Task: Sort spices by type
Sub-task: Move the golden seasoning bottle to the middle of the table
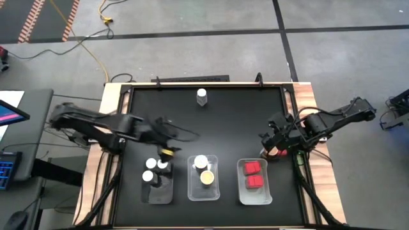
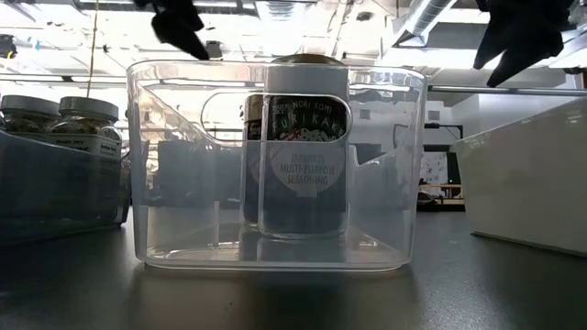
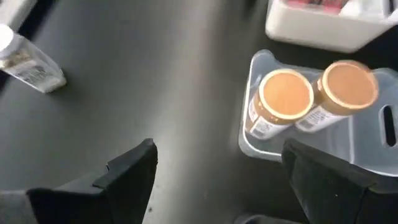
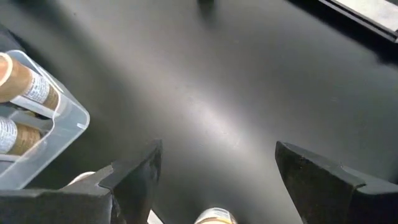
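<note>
Three clear trays stand along the near edge. The left tray [image 1: 158, 190] holds three white-capped spice jars [image 1: 151, 165]. In the middle tray [image 1: 203, 190] stand two tan-lidded jars [image 3: 285, 93], and the right tray [image 1: 254, 195] contains red-capped ones [image 1: 254, 168]. One white-capped jar [image 1: 202, 96] stands alone at the far middle. My left gripper [image 3: 217, 152] hangs open above bare table, just beyond the left and middle trays [image 1: 169, 142]. My right gripper [image 4: 217, 149] is open just beyond the right tray's far edge. A red patch [image 1: 268, 153] shows under it.
The black tabletop [image 1: 236, 121] between the lone far jar and the trays is bare. A raised frame [image 1: 192, 79] runs along the far edge. In the low view the middle tray [image 2: 275, 165] stands close in front of the camera.
</note>
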